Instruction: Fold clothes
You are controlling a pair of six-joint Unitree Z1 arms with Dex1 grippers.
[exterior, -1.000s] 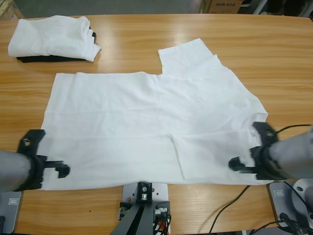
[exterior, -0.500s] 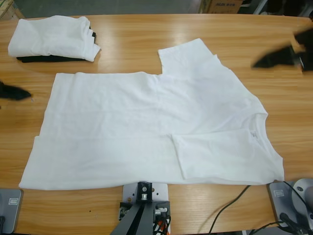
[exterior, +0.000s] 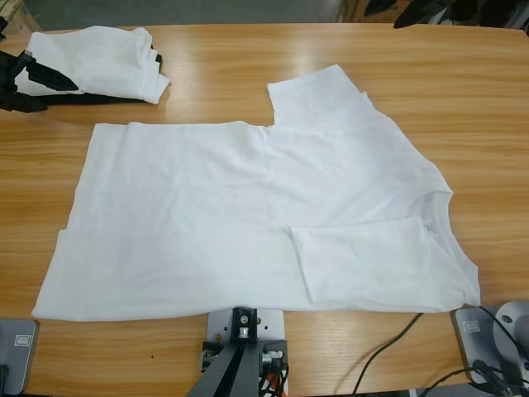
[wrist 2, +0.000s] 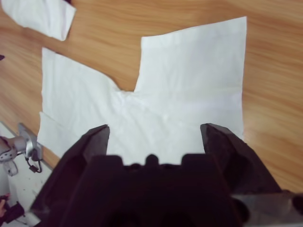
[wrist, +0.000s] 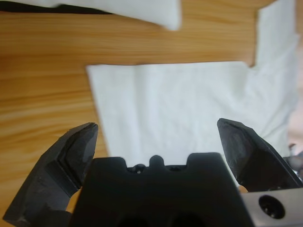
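Note:
The clothes, a white T-shirt, lie spread flat across the table with the neck to the right. The far sleeve sticks out toward the back. The near sleeve is folded in onto the body. My left gripper hovers open at the far left by the folded stack, clear of the shirt; in its wrist view the open left gripper looks at the shirt's hem corner. My right gripper is at the far right edge, and the open right gripper looks down on the far sleeve.
A stack of folded white garments on a black one sits at the back left corner, next to the left gripper. Bare wood shows to the right of the shirt. A cable runs along the near right edge.
Both grippers have left the shirt's near corners and swung off to the table's far corners, left and right. The shirt stays flat, its near edge uncovered.

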